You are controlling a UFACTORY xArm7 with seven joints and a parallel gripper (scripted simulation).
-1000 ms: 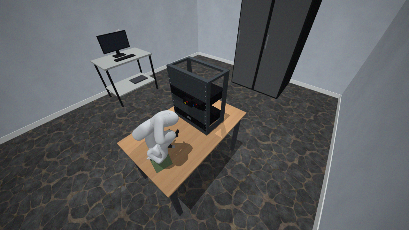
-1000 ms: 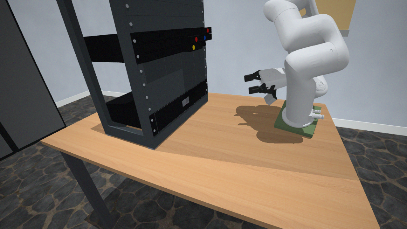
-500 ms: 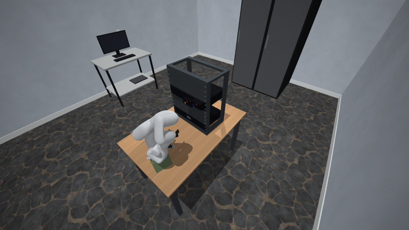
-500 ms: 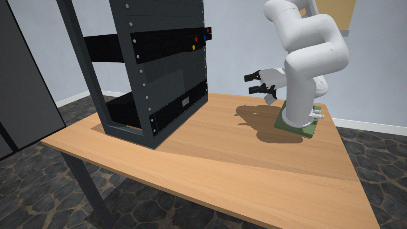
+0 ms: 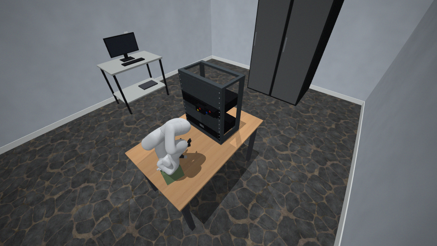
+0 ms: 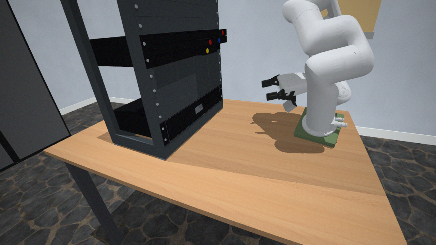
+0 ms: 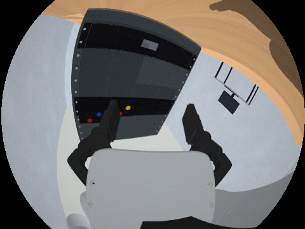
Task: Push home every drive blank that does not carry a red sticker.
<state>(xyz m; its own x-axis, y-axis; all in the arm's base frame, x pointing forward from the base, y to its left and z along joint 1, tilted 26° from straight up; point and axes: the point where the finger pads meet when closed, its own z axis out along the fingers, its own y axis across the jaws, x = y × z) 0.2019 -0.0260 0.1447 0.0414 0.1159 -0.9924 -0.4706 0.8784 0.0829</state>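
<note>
We find the rack (image 6: 129,91) standing at one end of the table (image 6: 244,170), its front facing the arm (image 6: 332,64) on a green base plate (image 6: 330,140) at the opposite end. Four drive blanks stand proud of the front: two with a red sticker (image 6: 210,41), one blue sticker (image 6: 219,39), one yellow sticker (image 6: 207,50). The gripper (image 6: 269,89) hangs above the table, well apart from the rack, fully open and holding nothing
</note>
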